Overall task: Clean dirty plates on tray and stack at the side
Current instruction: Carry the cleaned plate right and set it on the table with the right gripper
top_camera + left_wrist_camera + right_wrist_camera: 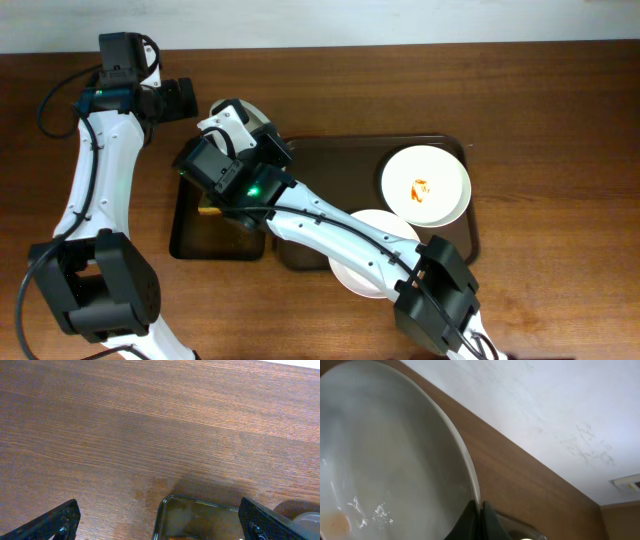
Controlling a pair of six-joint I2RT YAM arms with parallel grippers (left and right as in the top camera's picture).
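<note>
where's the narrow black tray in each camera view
overhead: narrow black tray sits lower left of centre, beside the left end of the brown tray; its upper part is hidden.
left wrist: its rounded corner at the bottom centre.
right wrist: not clearly in it; the plate fills the left, and a dark sliver at the bottom edge might be it.
shared landmark: the wooden table, in all three.

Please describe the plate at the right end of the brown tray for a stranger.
Find the large dark brown tray and go to its right end. A round white plate lies flat there. Unlike the neighbouring plate, half hidden under the right arm, it shows an orange-red smear in its centre.
</note>
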